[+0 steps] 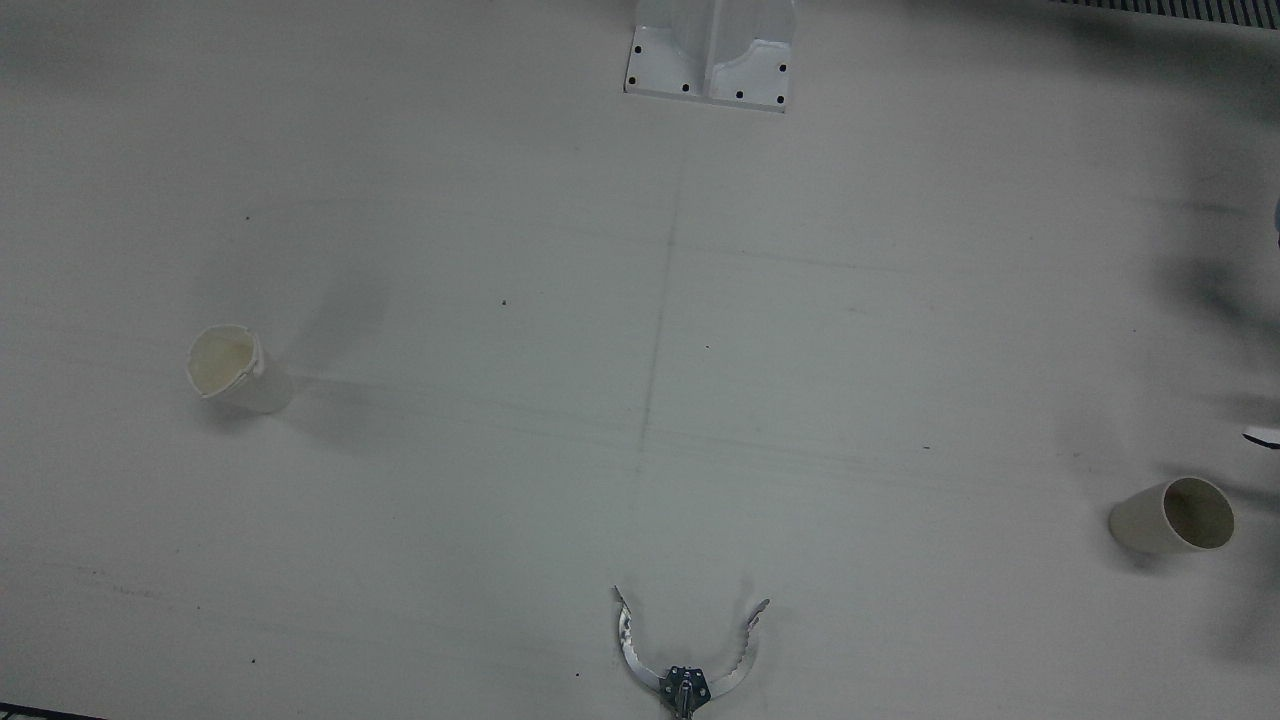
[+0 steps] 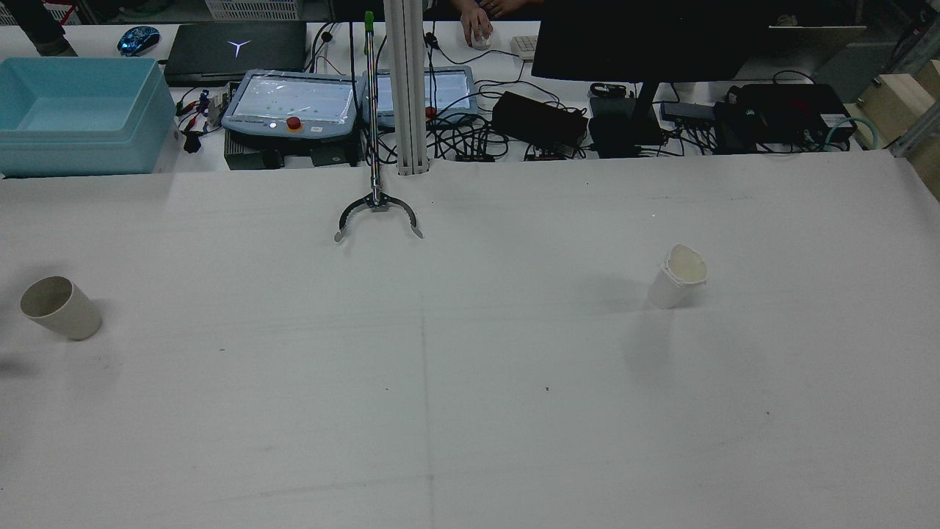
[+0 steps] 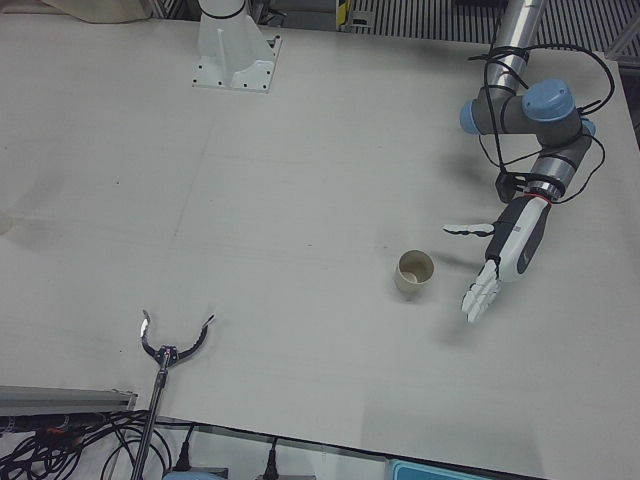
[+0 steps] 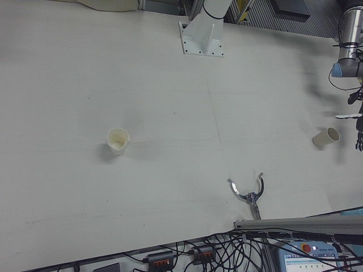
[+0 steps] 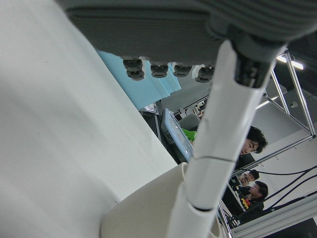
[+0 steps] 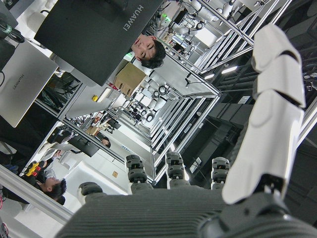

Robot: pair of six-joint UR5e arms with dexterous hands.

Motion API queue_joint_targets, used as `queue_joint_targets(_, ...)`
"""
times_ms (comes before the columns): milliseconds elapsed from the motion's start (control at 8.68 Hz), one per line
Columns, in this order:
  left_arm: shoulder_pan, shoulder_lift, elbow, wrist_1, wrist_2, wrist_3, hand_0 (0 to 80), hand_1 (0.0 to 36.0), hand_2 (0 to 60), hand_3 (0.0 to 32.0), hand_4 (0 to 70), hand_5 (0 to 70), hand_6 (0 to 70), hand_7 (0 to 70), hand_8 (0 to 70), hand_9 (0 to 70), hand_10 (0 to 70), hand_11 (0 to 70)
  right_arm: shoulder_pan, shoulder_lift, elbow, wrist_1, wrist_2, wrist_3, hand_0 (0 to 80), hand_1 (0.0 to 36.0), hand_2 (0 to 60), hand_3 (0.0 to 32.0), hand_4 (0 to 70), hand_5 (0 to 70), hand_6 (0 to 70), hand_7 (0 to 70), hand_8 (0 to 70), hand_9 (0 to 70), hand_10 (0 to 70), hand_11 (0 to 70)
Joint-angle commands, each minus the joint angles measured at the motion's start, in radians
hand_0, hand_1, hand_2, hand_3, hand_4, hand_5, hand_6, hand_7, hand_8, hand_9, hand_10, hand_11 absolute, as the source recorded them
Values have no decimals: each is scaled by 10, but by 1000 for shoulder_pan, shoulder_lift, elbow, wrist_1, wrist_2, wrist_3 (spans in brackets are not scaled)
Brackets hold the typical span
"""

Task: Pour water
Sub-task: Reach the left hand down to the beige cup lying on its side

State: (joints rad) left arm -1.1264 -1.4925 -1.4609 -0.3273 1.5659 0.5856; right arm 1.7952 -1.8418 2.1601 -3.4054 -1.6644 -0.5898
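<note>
The paper cup [image 3: 414, 273] to be grasped stands upright near the robot's left edge of the table [image 3: 300, 200], well apart from the white cup with the crumpled rim [image 1: 232, 368] on the right half, which I take to be the one to pour into. The left hand [image 3: 500, 262] hangs just beside the paper cup, not touching it, fingers spread and extended nearly level, thumb pointing toward the cup, holding nothing. To do this reach well, the hand should slide in level until the cup's wall sits between thumb and fingers, then close gently around its middle (thin paper would likely buckle under a hard squeeze). The left arm comes down from above with its wrist about straight. The right hand [image 6: 198, 198] shows only in its own camera, aimed upward at the room, fingers apart and empty.
</note>
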Motion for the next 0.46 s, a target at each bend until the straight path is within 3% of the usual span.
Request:
queue_joint_targets(0,10,-11,17,-74,-3,135,800,347,0,20,82,0,5,8,60,15,42,106,1,0,0,-2,0,-1,508,193,155,230,0,83,137,97,101,99,0,0)
queue_joint_targets(115,11,-24,33,-69,-3,140,800,320,0,26,81,0,2,6,56,12,40,102,1,0,0,-2,0,1,508,193,154,232,0,83,138,97,102,99,0,0)
queue_joint_targets(346,48,-61,146,-110,-3,132,800,271,0,18,115,0,23,22,57,15,39,94,6,6,1,-2,0,2,509,195,164,242,0,83,144,107,101,100,0,0)
